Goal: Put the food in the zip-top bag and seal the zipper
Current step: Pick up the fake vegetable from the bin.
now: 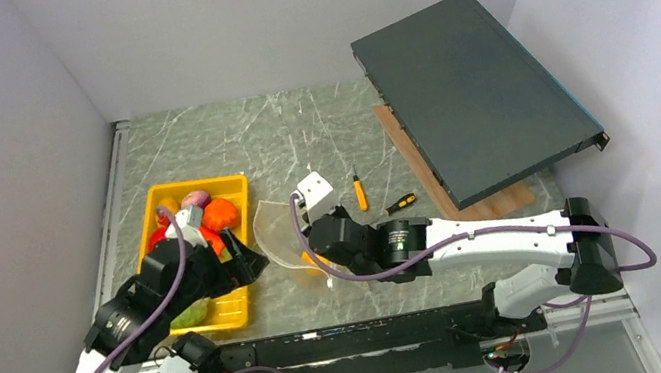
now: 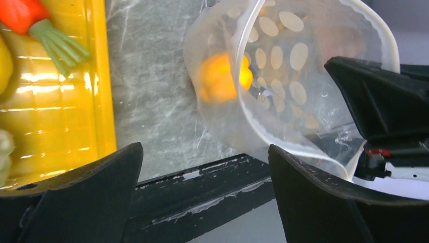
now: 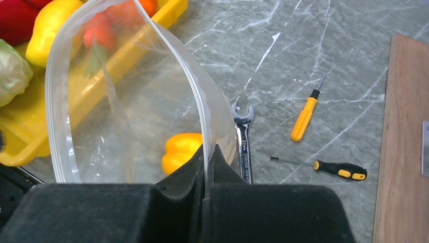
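The clear zip-top bag (image 3: pixel 126 101) stands open on the table, its white zipper (image 3: pixel 50 106) ringing the mouth. My right gripper (image 3: pixel 207 152) is shut on the bag's rim and holds the mouth up. A yellow pepper (image 3: pixel 179 151) lies inside the bag, also seen in the left wrist view (image 2: pixel 222 76). My left gripper (image 2: pixel 205 157) is open and empty, between the bag (image 2: pixel 283 76) and the yellow tray (image 2: pixel 60 101). More food sits in the tray: a carrot (image 2: pixel 30 15), a yellow pepper (image 3: pixel 50 25), a cabbage (image 3: pixel 12 71).
A steel wrench (image 3: pixel 244 142) lies right of the bag. Two screwdrivers (image 3: pixel 305 114) (image 3: pixel 339 169) lie farther right. A wooden board (image 1: pixel 425 171) carries a tilted black case (image 1: pixel 475 101) at the back right. A small white camera (image 1: pixel 314 189) sits on my right gripper.
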